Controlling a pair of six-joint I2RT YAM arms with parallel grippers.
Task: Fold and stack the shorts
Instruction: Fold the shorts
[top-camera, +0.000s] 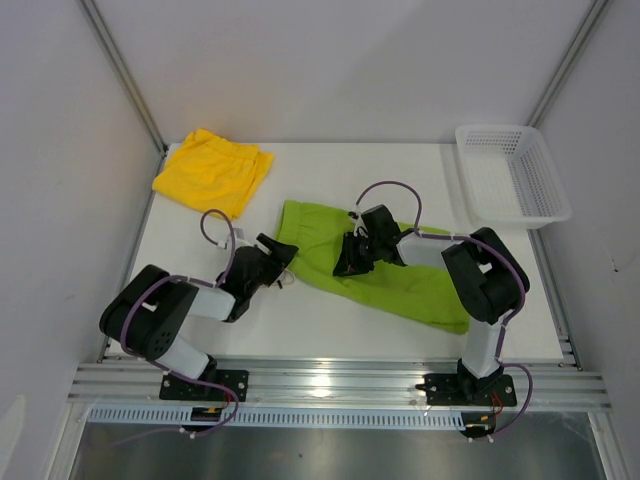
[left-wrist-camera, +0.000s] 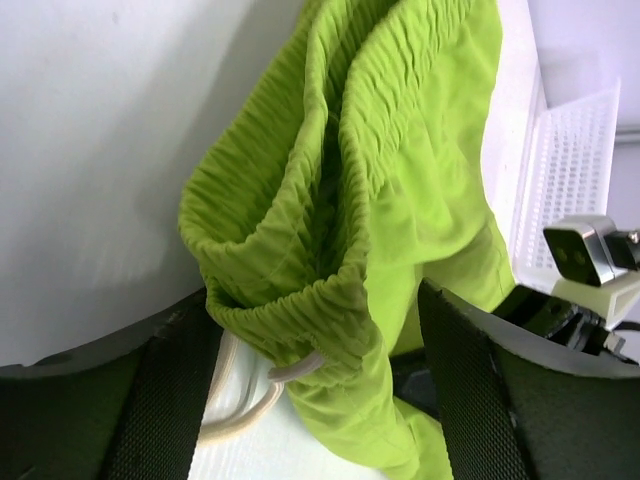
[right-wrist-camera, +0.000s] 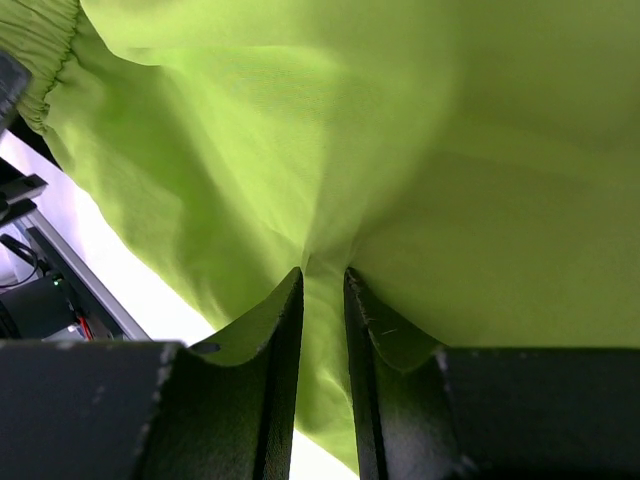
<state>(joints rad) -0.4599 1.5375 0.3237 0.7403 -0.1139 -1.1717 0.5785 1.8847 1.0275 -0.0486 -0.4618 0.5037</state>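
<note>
**A:** Where are the shorts?

**B:** The lime green shorts (top-camera: 410, 290) lie spread out across the middle of the white worktop (top-camera: 330, 325). Their waistband end is to the left and the legs run towards the near right. The yellow shorts (top-camera: 213, 172) lie in a compact heap at the far left corner, well apart from the green pair.

**A:** What is the right tool doing?

**B:** The right tool (right-wrist-camera: 322, 278) is down on the green fabric. Its fingers are drawn almost together, with a raised fold of cloth pinched between them.

**A:** And the left tool?

**B:** The left tool (left-wrist-camera: 315, 300) is at the waistband end with its jaws spread wide. The gathered elastic corner sits between the fingers, not squeezed, and the white drawstring (left-wrist-camera: 250, 400) loops out beneath it.

**A:** Is anything else on the worktop?

**B:** A white plastic mesh basket (top-camera: 512, 175) stands at the far right corner, apart from both pairs.
</note>
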